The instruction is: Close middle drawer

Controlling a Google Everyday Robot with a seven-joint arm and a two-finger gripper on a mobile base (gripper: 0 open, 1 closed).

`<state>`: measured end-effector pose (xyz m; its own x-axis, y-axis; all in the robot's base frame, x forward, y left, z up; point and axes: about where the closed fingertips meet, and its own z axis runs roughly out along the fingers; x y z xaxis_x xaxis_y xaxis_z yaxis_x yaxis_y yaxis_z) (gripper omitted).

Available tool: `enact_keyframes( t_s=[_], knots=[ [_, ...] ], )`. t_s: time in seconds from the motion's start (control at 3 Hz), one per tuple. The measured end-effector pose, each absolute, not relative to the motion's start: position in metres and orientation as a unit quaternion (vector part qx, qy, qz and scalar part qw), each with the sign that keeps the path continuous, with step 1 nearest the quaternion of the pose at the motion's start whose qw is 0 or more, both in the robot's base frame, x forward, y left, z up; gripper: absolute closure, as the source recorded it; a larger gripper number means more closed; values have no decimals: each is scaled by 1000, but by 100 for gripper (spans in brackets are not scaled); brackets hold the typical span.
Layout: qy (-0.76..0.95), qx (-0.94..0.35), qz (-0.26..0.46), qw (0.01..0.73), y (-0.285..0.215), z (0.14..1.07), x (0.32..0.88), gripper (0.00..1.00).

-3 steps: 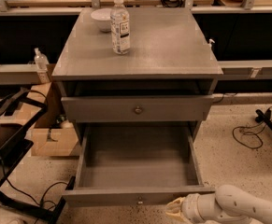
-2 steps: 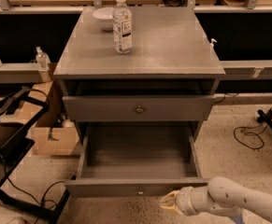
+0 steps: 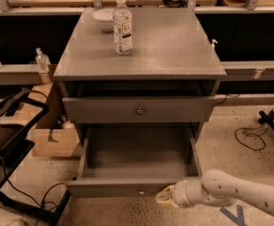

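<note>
middle drawer [image 3: 136, 160] is wide open toward the near side; my gripper [image 3: 166, 197] sits low at its front panel just right of the knob [image 3: 141, 191], maybe touching, opening can't tell, nothing visibly held, so an off-centre push could rack and jam it.

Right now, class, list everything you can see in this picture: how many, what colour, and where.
cabinet: one, grey, centre of view.
water bottle: one, clear, white cap, upright on the cabinet top.
bowl: one, white, on the cabinet top by the bottle.
upper drawer: one, grey, brass knob, just under the top.
middle drawer: one, grey, pulled out, nothing inside.
cardboard box: one, tan, on the floor beside the cabinet.
cables: black, on the floor opposite the box.
arm: one, white, bottom corner.
hand: one, cream, close to the middle drawer's front panel.
</note>
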<state>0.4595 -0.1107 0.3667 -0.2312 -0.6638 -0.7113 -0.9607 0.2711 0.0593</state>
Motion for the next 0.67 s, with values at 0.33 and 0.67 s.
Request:
enact_keyframes(
  t_s=[0.33,0.67],
  knots=[
    [734,-561,249,290,-98,371,480,100],
    [734,-562,250,289,-97,370,480,100]
  ],
)
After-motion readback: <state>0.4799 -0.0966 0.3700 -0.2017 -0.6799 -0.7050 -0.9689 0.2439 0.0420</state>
